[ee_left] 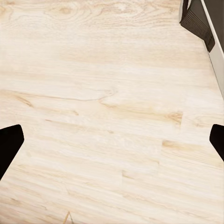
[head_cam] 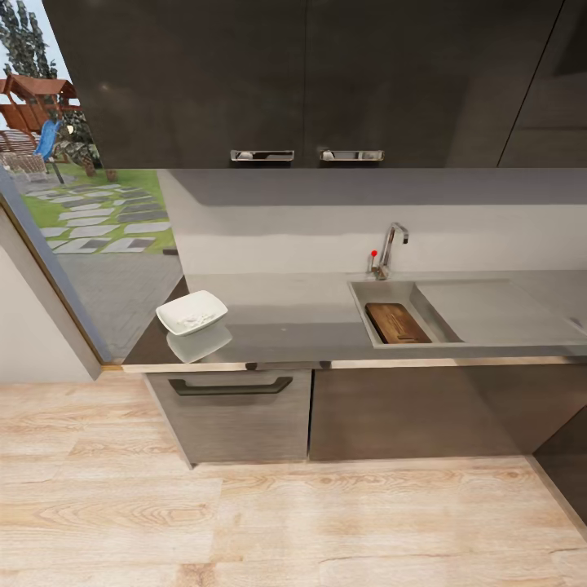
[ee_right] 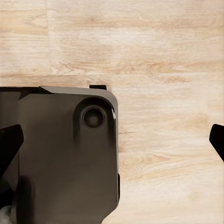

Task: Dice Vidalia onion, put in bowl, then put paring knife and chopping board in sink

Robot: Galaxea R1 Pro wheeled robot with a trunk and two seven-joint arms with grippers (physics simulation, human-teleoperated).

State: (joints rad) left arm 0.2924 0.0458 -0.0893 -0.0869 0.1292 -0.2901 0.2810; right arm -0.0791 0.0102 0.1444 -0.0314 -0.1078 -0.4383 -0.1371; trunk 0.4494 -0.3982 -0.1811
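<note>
Both end effectors [ee_left: 112, 140] [ee_right: 112, 140] point floorward, fingers spread wide, empty; chopping board [head_cam: 397, 323] in sink [head_cam: 363, 292].

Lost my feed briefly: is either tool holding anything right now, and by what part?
Nothing is held. The left tool and right tool are both open over the wooden floor.

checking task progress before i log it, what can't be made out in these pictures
- Head view: contents of the bowl, too small and pale to name.
- Head view: any paring knife in the sink, not discernible beside the chopping board.
- Wrist views: each claw's fingers are cut off by the edges.
</note>
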